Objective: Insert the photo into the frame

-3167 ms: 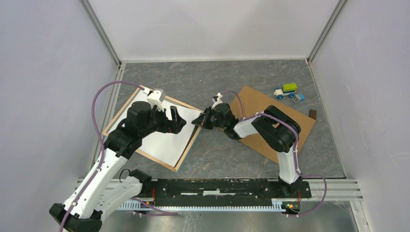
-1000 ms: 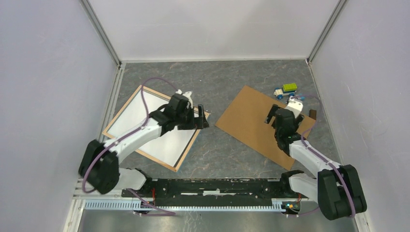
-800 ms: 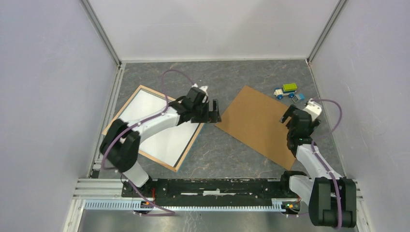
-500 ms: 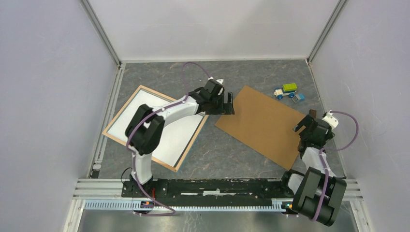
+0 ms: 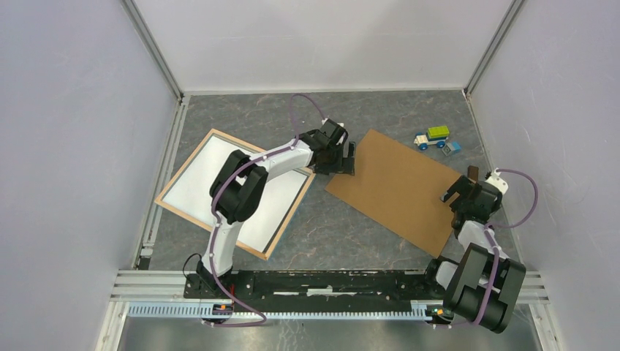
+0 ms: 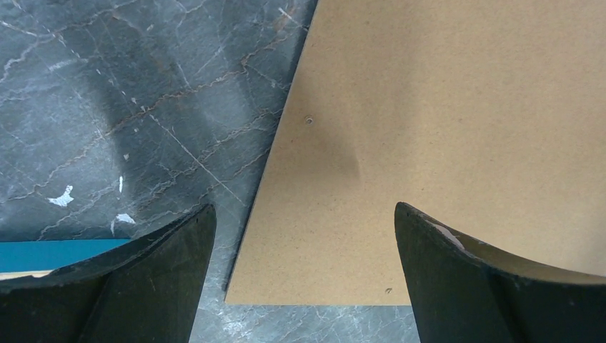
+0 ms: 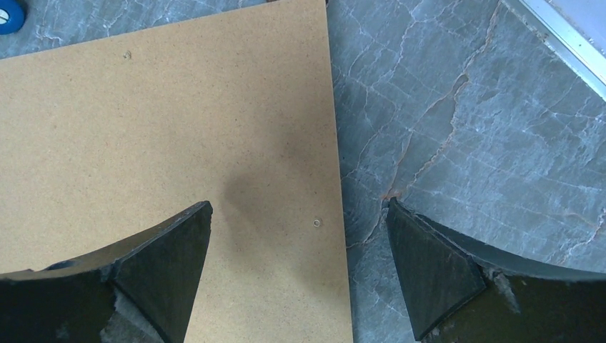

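Note:
The frame (image 5: 183, 167) lies flat at the left of the table with its light wood rim up. Its blue edge shows as a sliver (image 6: 57, 254) in the left wrist view. Inside the rim lies the photo (image 5: 197, 183), showing only a plain white face. A brown hardboard sheet (image 5: 395, 183) lies to the right of it. My left gripper (image 5: 349, 157) hangs open over that sheet's left corner (image 6: 443, 143), holding nothing. My right gripper (image 5: 457, 191) stands open over the sheet's right edge (image 7: 164, 128), one finger above the board and one above the table.
A small toy truck (image 5: 433, 137) and a blue piece (image 5: 453, 147) sit at the back right. A small dark block (image 5: 473, 173) lies by the board's right corner. White walls close in the grey marbled table on three sides.
My left arm has swung right, from above the frame to the board's left corner. My right arm has drawn back from the table's middle to the board's right edge. The left gripper stayed open, and the right one has opened.

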Controlling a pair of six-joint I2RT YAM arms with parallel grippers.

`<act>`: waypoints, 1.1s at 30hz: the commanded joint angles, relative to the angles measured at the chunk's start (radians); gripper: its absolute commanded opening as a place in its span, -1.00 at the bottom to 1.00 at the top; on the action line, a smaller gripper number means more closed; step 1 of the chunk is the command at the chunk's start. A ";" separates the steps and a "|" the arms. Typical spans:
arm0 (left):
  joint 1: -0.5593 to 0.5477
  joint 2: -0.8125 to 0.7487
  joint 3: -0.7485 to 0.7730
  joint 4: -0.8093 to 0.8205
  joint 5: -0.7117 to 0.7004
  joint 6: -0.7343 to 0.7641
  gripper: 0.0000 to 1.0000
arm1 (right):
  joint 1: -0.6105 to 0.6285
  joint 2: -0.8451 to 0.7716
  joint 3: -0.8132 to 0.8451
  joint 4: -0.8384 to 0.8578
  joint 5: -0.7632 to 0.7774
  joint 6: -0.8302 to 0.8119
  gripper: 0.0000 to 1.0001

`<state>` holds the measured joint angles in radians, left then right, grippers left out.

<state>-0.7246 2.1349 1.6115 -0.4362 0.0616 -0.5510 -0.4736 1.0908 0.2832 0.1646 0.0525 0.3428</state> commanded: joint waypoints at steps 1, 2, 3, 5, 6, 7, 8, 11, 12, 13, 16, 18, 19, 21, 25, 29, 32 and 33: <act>-0.005 0.028 0.043 -0.014 0.024 0.028 1.00 | -0.006 0.018 -0.008 0.040 0.002 -0.007 0.95; -0.004 0.032 0.043 -0.014 0.038 0.022 1.00 | -0.007 0.023 -0.009 0.051 -0.019 -0.005 0.96; -0.004 0.035 0.042 -0.012 0.053 0.018 1.00 | -0.007 0.033 -0.010 0.060 -0.045 -0.001 0.96; -0.003 0.037 0.039 -0.006 0.080 0.007 1.00 | -0.007 0.052 -0.005 0.063 -0.089 0.002 0.94; -0.003 0.036 0.037 -0.001 0.090 0.002 1.00 | -0.007 0.058 -0.005 0.068 -0.106 0.006 0.94; -0.001 0.036 0.034 0.002 0.105 -0.004 1.00 | -0.007 0.061 -0.006 0.075 -0.125 0.009 0.93; 0.000 0.034 0.030 0.006 0.120 -0.010 1.00 | -0.007 0.061 -0.011 0.086 -0.148 0.015 0.91; 0.012 0.029 0.010 0.027 0.190 -0.042 0.99 | -0.007 0.058 -0.025 0.118 -0.207 0.030 0.89; 0.017 0.024 -0.001 0.037 0.218 -0.055 0.98 | -0.007 0.057 -0.028 0.126 -0.223 0.034 0.89; 0.022 0.017 -0.010 0.052 0.242 -0.066 0.97 | -0.007 0.055 -0.032 0.133 -0.240 0.038 0.88; 0.034 -0.008 -0.037 0.100 0.311 -0.101 0.94 | -0.007 0.043 -0.043 0.150 -0.276 0.046 0.85; 0.039 -0.031 -0.045 0.114 0.344 -0.121 0.91 | -0.007 0.025 -0.051 0.161 -0.295 0.053 0.83; 0.042 -0.043 -0.047 0.119 0.358 -0.129 0.90 | -0.007 0.014 -0.057 0.169 -0.309 0.054 0.83; 0.042 -0.070 -0.048 0.126 0.382 -0.146 0.88 | -0.007 -0.021 -0.076 0.198 -0.335 0.062 0.81; 0.042 -0.140 -0.071 0.156 0.409 -0.180 0.85 | -0.007 -0.111 -0.120 0.262 -0.372 0.087 0.77; 0.042 -0.225 -0.125 0.183 0.408 -0.204 0.84 | -0.007 -0.172 -0.155 0.312 -0.397 0.106 0.74; 0.044 -0.277 -0.164 0.208 0.407 -0.221 0.83 | -0.005 -0.168 -0.171 0.352 -0.436 0.125 0.68; 0.045 -0.294 -0.174 0.210 0.405 -0.225 0.83 | -0.005 -0.167 -0.177 0.367 -0.445 0.134 0.66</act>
<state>-0.6498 1.9617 1.4559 -0.3820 0.3317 -0.6746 -0.4999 0.9302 0.1326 0.4240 -0.1947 0.4004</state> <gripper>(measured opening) 0.925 0.855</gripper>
